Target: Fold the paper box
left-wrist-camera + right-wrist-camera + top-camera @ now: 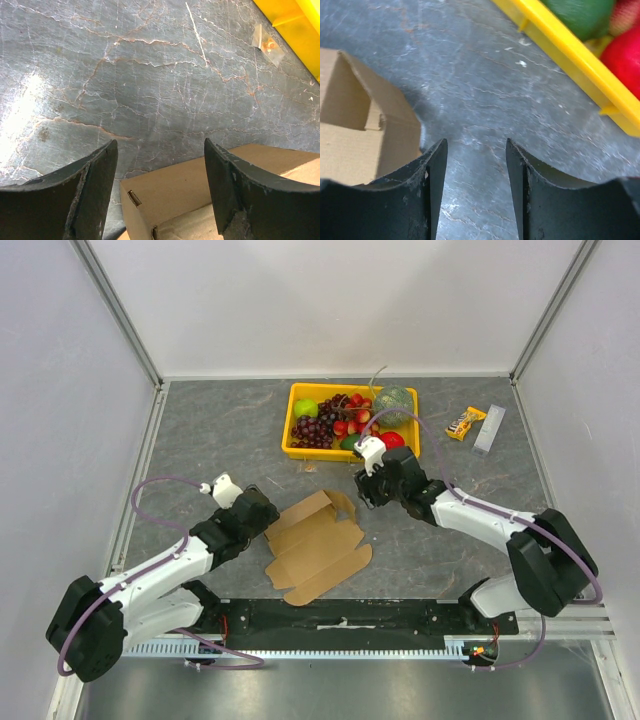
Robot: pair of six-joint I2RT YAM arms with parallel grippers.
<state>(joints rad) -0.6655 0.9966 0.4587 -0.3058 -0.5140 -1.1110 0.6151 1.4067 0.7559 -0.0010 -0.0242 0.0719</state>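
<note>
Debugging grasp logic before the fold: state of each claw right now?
Left claw: open, holding nothing, at the paper box corner.
Right claw: open, holding nothing.

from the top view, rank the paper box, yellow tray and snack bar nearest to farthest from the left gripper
1. Paper box: right beside the left gripper, in the middle of the table.
2. Yellow tray: farther back, centre.
3. Snack bar: back right, past the tray.

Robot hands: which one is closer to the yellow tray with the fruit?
The right hand. It hangs right beside the yellow tray, while the left hand is farther off, at the left edge of the paper box.
</note>
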